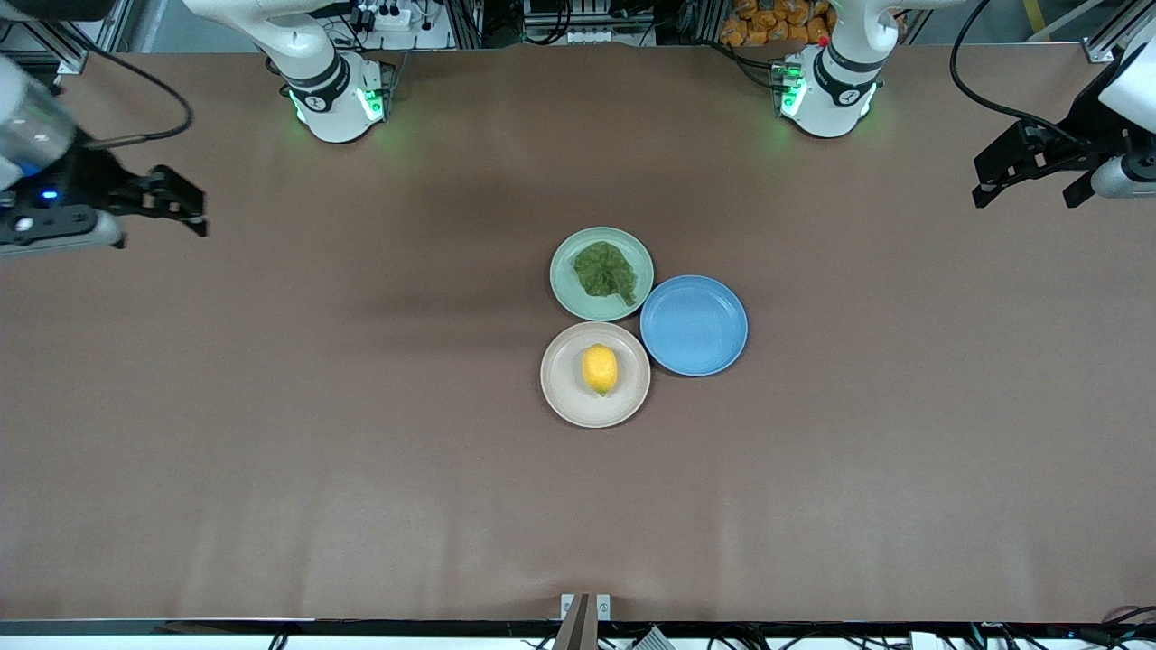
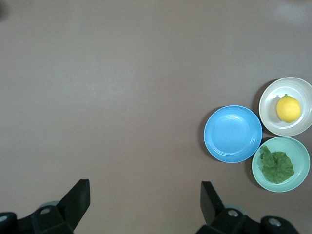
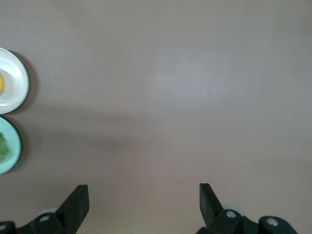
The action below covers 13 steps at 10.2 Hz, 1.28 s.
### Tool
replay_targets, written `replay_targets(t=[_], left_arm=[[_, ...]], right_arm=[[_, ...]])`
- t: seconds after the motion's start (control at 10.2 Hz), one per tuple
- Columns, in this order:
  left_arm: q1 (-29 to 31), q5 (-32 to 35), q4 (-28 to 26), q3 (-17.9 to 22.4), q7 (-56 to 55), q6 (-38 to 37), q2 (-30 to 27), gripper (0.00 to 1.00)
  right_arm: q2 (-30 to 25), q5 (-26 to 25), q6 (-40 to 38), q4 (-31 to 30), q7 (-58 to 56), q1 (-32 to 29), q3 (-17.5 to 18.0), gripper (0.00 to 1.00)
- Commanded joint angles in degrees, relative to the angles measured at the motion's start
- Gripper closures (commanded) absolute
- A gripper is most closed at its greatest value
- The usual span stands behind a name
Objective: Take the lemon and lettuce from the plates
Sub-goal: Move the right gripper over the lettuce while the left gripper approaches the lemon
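The yellow lemon (image 1: 600, 368) lies on the beige-cream plate (image 1: 564, 397) at the table's middle. The dark green lettuce (image 1: 604, 270) lies on the mint green plate (image 1: 566, 290), farther from the front camera. Both show in the left wrist view: lemon (image 2: 288, 108), lettuce (image 2: 276, 165). The right wrist view shows only the edges of the cream plate (image 3: 17, 85) and the mint plate (image 3: 12, 146). My left gripper (image 1: 1030, 185) is open and empty, up in the air at the left arm's end of the table. My right gripper (image 1: 185, 206) is open and empty at the right arm's end.
An empty blue plate (image 1: 694, 325) sits beside both plates, toward the left arm's end; it also shows in the left wrist view (image 2: 232, 133). The brown table (image 1: 361, 406) spreads wide around the three plates.
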Motion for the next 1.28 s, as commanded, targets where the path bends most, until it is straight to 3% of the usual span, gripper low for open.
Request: replay_targets(t=[0.0, 0.49, 0.89, 1.18], left_arm=[[0.7, -0.9, 0.6, 0.0, 1.5, -1.1, -0.9, 0.00], [0.1, -1.1, 0.6, 0.1, 1.4, -1.1, -0.3, 0.00], [-0.1, -0.8, 0.5, 0.0, 1.4, -1.0, 0.9, 0.00], [-1.4, -1.2, 0.5, -0.7, 0.3, 1.9, 6.7, 0.00]], right_arm=[[1.1, -0.3, 0.4, -0.1, 6.7, 4.0, -0.3, 0.00], [1.6, -0.3, 1.0, -0.1, 8.1, 6.6, 0.0, 0.00], [2.5, -0.3, 1.0, -0.1, 17.1, 5.9, 6.9, 0.00], [5.0, -0.3, 2.9, -0.1, 25.4, 6.5, 11.8, 0.00]])
